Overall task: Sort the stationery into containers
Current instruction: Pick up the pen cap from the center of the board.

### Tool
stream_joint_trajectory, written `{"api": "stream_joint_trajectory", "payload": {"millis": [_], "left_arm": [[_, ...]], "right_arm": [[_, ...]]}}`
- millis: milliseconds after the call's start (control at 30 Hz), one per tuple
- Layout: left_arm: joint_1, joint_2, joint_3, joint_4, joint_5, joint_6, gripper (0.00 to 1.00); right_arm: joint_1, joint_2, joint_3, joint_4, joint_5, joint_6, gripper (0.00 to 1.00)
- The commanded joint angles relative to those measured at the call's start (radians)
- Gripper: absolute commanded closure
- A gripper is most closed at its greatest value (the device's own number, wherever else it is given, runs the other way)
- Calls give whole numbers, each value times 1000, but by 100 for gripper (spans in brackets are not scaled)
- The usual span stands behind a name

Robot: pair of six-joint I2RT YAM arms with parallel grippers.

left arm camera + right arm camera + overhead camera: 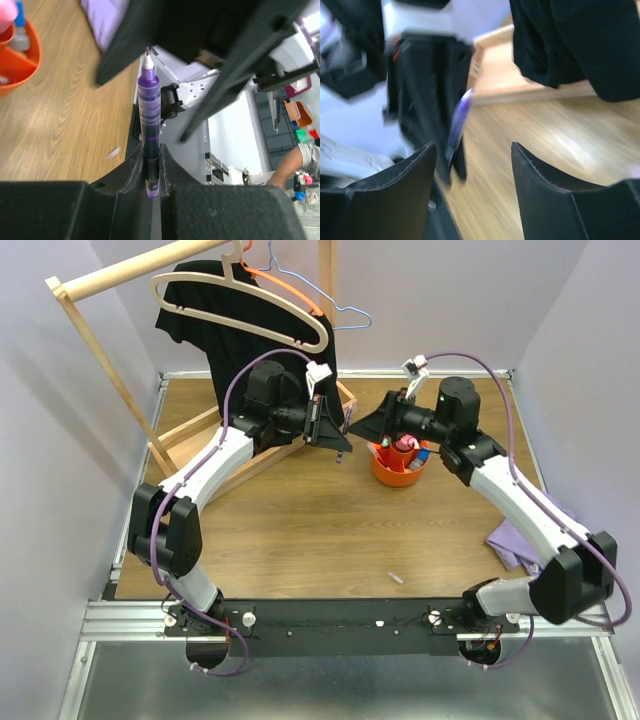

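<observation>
At the far left of the table (300,530) stands a wooden rack (105,360) with a black shirt (225,330) and hangers (250,295) on its rail.

Just right of the rack's base, the left gripper (335,440) is clenched on a purple pen (342,450) and holds it off the table. In the left wrist view the fingers (127,170) pinch the lower end of the purple pen (149,120). It is a slim pen with a translucent violet barrel, darker bands along it and a pale pointed tip that sticks out away from the palm.

Facing it from the right, close but apart, is the right gripper (385,425). Its own camera shows the fingers (395,185) spread with nothing between them, the blurred pen (459,117) beyond them.

Directly under and just near of the right gripper sits the orange organiser (385,472), round and bright, on the far half of the table, right of centre. A pink tube (403,448) stands in it, with a white and blue piece (421,453) to its right. The left wrist view catches one edge of the organiser (27,55) with its dividing walls.

A small white scrap (396,578) lies near the front edge. A lilac cloth (512,545) lies crumpled at the right, beside the right arm.
</observation>
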Motion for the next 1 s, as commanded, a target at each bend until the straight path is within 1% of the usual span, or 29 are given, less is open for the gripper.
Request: {"api": "stream_joint_trajectory", "payload": {"millis": [0,33,67,100,133,167,200,233,333,400,433,467,500,533,567,600,667,700,767,800,833,933,967], "left_arm": [[35,-22,30,-324,-65,299,100],[41,-23,30,-406,-79,340,100],[47,-29,39,-453,-115,383,100],[58,-34,44,-499,-137,478,100],[62,-37,48,-575,-160,518,100],[67,-49,52,-611,-210,564,100],[69,-55,49,-635,-230,598,100],[72,-65,46,-675,-253,650,100],[73,-103,4,-717,-322,700,100],[73,-131,-42,-725,-362,707,100],[73,-141,-57,-723,-373,707,100],[73,-155,-79,-722,-382,709,100],[73,-161,-86,-720,-387,707,100],[73,-166,-89,-722,-393,709,100],[73,-174,-90,-723,-401,707,100],[75,-177,-88,-723,-405,709,100],[78,-181,-83,-732,-421,741,100],[84,-183,-83,-734,-422,749,100],[90,-187,-89,-732,-424,750,100],[95,-189,-94,-734,-424,749,100],[96,-190,-96,-731,-425,744,100],[99,-207,-103,-729,-430,753,100],[99,-213,-108,-726,-435,753,100]], "right_arm": [[-4,-187,-34,-333,-30,-376,31],[-4,-215,-48,-390,-51,-443,31],[-4,-252,-68,-451,-60,-596,31],[-4,-269,-74,-579,-71,-669,32],[-3,-281,-81,-643,-77,-738,33],[-3,-289,-102,-701,-79,-849,34],[-3,-306,-110,-813,-79,-911,35],[-3,-309,-123,-868,-79,-971,35],[0,-286,-153,-1048,-73,-1201,42],[12,-268,-169,-1041,-28,-1223,44],[18,-228,-173,-1053,-1,-1240,45],[26,-206,-176,-1065,7,-1292,50],[58,-179,-182,-1084,24,-1308,52],[86,-134,-188,-1088,76,-1314,53],[113,-111,-194,-1094,94,-1335,53],[167,-99,-202,-1113,107,-1354,53],[221,-90,-235,-1110,137,-1377,49],[262,-90,-246,-1102,137,-1371,48],[291,-77,-271,-1104,128,-1375,46],[334,-70,-281,-1079,151,-1352,46],[351,-62,-289,-1061,212,-1323,46],[370,-22,-302,-1056,254,-1291,45],[370,-13,-302,-1061,256,-1286,47]]}}
